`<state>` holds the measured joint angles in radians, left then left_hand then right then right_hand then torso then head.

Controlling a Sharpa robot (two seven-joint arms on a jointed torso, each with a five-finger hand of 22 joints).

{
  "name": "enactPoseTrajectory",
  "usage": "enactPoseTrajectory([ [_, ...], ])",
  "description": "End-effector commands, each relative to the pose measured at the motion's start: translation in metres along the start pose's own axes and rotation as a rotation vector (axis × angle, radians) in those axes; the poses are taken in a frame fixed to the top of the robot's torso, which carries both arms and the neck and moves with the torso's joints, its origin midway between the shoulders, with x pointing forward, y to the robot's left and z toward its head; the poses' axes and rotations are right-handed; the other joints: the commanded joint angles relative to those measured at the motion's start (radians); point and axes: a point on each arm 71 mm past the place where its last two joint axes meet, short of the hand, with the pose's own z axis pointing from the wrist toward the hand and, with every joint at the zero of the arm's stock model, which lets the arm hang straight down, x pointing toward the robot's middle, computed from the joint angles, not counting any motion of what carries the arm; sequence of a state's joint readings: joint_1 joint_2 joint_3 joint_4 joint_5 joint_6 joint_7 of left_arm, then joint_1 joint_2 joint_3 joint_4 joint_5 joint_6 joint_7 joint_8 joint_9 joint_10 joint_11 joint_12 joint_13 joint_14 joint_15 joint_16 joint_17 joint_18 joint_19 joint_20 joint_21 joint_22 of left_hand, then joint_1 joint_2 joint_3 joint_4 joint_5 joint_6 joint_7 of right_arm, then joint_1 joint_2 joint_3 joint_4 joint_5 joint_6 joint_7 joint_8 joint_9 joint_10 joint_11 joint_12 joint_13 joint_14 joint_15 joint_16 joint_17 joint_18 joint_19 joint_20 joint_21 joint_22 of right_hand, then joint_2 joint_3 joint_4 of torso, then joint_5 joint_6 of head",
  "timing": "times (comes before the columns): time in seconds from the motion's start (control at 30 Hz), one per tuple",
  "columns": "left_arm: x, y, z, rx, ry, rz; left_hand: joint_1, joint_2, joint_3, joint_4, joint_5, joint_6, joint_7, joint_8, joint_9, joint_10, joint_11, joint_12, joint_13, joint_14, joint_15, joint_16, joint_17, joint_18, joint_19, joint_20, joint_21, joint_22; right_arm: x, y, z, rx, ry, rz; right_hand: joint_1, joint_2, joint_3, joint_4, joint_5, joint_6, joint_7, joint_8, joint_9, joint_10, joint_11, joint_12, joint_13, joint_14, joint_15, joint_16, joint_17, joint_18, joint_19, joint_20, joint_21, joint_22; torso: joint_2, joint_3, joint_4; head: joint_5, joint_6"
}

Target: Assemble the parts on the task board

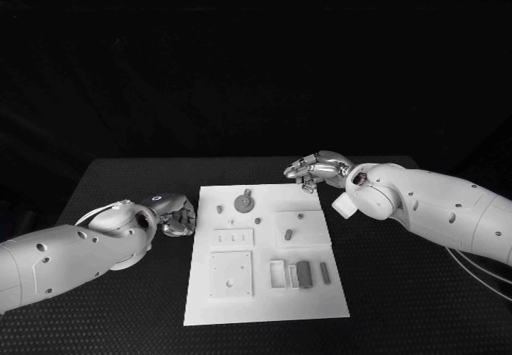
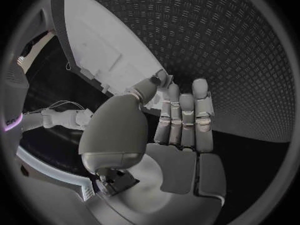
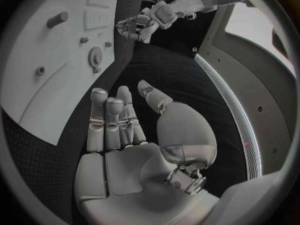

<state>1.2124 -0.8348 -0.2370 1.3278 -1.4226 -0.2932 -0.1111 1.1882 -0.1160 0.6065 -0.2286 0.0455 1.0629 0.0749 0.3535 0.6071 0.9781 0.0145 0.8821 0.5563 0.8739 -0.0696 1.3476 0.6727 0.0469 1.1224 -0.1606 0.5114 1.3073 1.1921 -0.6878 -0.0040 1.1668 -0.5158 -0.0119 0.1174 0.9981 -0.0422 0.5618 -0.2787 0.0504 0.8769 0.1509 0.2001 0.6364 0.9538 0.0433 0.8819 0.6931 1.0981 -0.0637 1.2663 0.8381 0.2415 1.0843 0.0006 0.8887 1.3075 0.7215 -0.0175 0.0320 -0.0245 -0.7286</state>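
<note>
Left hand [image 1: 174, 219] sits on the table just off the task board's [image 1: 267, 310] left edge, level with its upper half. Left wrist view shows its fingers [image 2: 186, 116] straight and side by side, thumb tip close to the index fingertip, nothing in the palm, and it is mostly closed and empty, not touching the board [image 2: 100, 40].

Right hand [image 1: 318, 171] is at the board's far right corner, over or just past the edge; it is raised well clear, so the fingertips do not touch the board. Right wrist view shows its fingers [image 3: 109, 122] extended, thumb apart, palm bare: open, holding nothing.

Parts are all on the board. A gear-like round piece [image 1: 244, 202] lies near the top centre, small pegs beside it. A short grey peg [image 1: 287, 234] stands on the raised square block at upper right. Grey bars [image 1: 304, 274] lie in the lower right. A square plate [image 1: 231, 274] is at lower left.

Right wrist view adds the gear [image 3: 95, 56] with its toothed rim and a cylinder [image 3: 57, 19], plus the left hand [image 3: 134, 27] across the board. Left wrist view gives the board's raised plates from the side, no small parts legible.

Bare black table [image 1: 118, 185] surrounds the board on all sides, wider to the right and left than in front.
</note>
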Motion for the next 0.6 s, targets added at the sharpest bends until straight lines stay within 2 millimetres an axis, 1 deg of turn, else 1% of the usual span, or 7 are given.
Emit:
enactPoseTrajectory([
  [0.03, -0.007, -0.004, -0.004, 0.082, -0.083, -0.035, 0.003, 0.011, 0.001, -0.007, 0.003, 0.009, -0.003, 0.008, 0.013, 0.008, -0.001, -0.002, -0.001, 0.008, -0.002, 0.003, 0.002, 0.021, 0.008, 0.002, 0.005, 0.023, 0.001, 0.0, 0.0, -0.008, 0.013, -0.002, -0.006, -0.005, -0.004, 0.003, 0.004, 0.002, 0.01, -0.006, -0.001, 0.0, 0.007, 0.005, -0.001, -0.004, 0.005, -0.004, -0.001, 0.02, 0.007, -0.002, -0.006, 0.013, 0.0, 0.0003, 0.0, 0.0, 0.0],
  [0.23, -0.012, -0.015, -0.009, 0.189, -0.106, -0.049, 0.014, 0.01, 0.008, -0.02, 0.003, 0.009, -0.004, 0.008, 0.014, 0.009, -0.001, -0.009, -0.004, 0.009, -0.005, -0.002, 0.001, 0.019, 0.006, -0.001, 0.005, 0.023, 0.0, 0.0, -0.001, -0.007, 0.012, -0.002, -0.007, -0.004, -0.004, 0.004, 0.004, 0.002, 0.01, -0.006, -0.001, 0.0, 0.007, 0.005, -0.002, -0.004, 0.005, -0.004, -0.001, 0.02, 0.007, -0.002, -0.006, 0.013, 0.0, 0.0002, 0.0007, -0.006, 0.001],
  [0.4, -0.013, -0.04, -0.005, 0.296, -0.073, -0.017, 0.017, 0.009, 0.009, -0.023, 0.003, 0.007, -0.003, 0.006, 0.013, 0.008, 0.0, -0.013, -0.006, 0.008, -0.004, -0.004, 0.001, 0.017, 0.004, -0.001, 0.005, 0.022, 0.0, 0.0, 0.0, -0.007, 0.013, -0.002, -0.007, -0.004, -0.004, 0.004, 0.004, 0.002, 0.01, -0.006, -0.001, 0.0, 0.007, 0.005, -0.002, -0.004, 0.005, -0.004, -0.001, 0.02, 0.007, -0.002, -0.006, 0.013, 0.0, -0.001, 0.0002, -0.009, 0.001],
  [0.6, -0.012, -0.06, 0.003, 0.374, -0.047, 0.06, 0.024, 0.012, 0.012, -0.027, 0.003, 0.004, -0.003, 0.005, 0.012, 0.005, 0.002, -0.02, -0.008, 0.004, -0.003, -0.009, 0.001, 0.014, -0.001, -0.002, 0.005, 0.022, 0.001, 0.0, 0.001, -0.008, 0.015, -0.001, -0.008, -0.005, -0.004, 0.005, 0.004, 0.002, 0.01, -0.006, -0.001, 0.0, 0.007, 0.006, -0.002, -0.004, 0.005, -0.004, -0.001, 0.02, 0.008, -0.002, -0.006, 0.013, 0.001, -0.0008, -0.0013, -0.013, 0.001],
])
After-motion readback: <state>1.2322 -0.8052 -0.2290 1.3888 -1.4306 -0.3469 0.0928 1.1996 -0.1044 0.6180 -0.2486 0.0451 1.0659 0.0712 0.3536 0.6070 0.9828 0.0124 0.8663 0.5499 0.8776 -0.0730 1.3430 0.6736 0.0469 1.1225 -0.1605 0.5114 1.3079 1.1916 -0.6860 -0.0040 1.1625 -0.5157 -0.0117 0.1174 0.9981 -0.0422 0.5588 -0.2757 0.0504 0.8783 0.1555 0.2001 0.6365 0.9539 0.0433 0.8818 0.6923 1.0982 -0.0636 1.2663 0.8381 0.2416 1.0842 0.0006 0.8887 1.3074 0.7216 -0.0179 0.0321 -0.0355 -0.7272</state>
